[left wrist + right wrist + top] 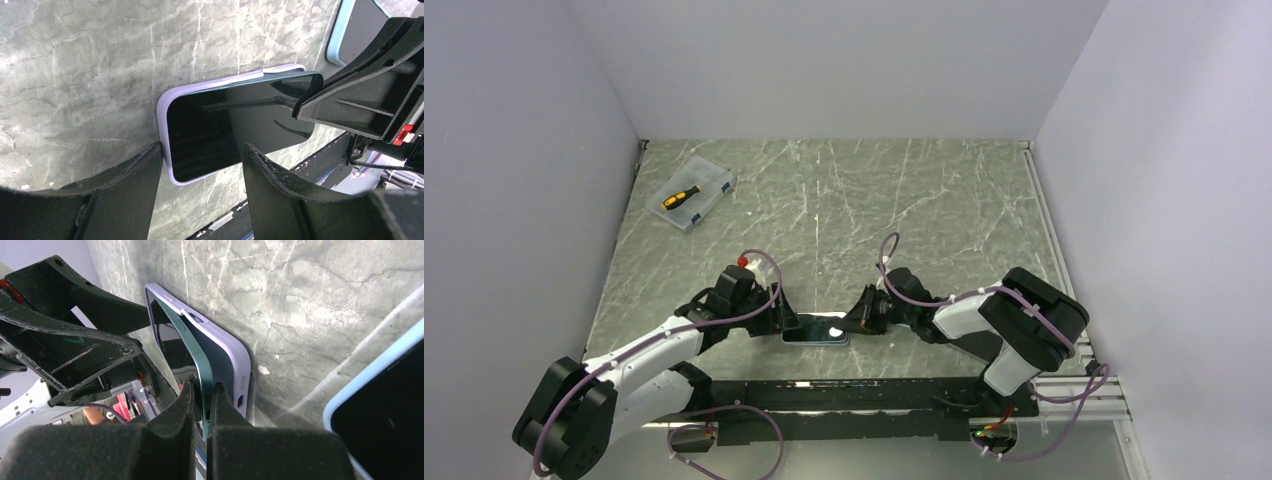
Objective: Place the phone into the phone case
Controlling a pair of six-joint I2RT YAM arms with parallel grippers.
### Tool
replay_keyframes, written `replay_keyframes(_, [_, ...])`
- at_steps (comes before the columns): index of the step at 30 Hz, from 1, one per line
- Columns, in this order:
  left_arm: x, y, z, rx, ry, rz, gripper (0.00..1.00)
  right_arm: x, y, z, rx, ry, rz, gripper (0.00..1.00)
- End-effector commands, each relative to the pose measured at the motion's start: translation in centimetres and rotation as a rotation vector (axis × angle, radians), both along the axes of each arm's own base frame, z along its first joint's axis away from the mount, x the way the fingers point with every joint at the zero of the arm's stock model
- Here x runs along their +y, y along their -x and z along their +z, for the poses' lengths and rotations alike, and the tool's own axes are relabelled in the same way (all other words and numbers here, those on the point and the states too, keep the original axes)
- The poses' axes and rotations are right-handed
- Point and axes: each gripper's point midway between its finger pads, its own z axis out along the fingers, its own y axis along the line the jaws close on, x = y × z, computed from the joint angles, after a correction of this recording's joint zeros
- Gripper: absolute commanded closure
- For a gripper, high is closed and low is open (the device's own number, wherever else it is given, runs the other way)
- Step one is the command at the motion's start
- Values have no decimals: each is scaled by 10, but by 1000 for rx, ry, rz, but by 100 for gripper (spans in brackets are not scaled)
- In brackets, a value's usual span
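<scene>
ok, the phone point(816, 330) lies on the marble table point(904, 200) between the two grippers, near the arm bases. it is dark green-edged, screen up, and partly in the lilac phone case point(162, 117). left wrist view shows the end by the left gripper point(202, 150) sitting down in the case, while the far end is tilted up out of it. the right gripper point(204, 390) is pinched tight on the phone's thin raised edge point(197, 355), with the case point(234, 357) lying flat just under it. left gripper jaws are spread apart at the seated end. one finger point(135, 185) touches the case corner and the other finger point(280, 195) sits by the long near edge; can't tell if it presses. a second phone in a light blue case point(350, 405) lies flat just beside the right gripper, also seen in left wrist point(334, 35). a clear plastic box point(691, 193) with an orange-black screwdriver point(681, 197) sits far back left, well apart.
</scene>
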Motion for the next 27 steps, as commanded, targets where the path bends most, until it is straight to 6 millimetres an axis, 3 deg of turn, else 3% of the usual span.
replay_keyframes(1, [-28, 15, 22, 13, 126, -112, 37, -6, 17, -36, 33, 174, 56, 100])
replay_keyframes(11, [-26, 15, 20, 12, 122, -101, 36, -13, 4, -13, -58, 242, 44, 80])
replay_keyframes(27, [-25, 16, 24, 0, 125, -97, 37, -29, -7, 10, -154, 357, 23, 74])
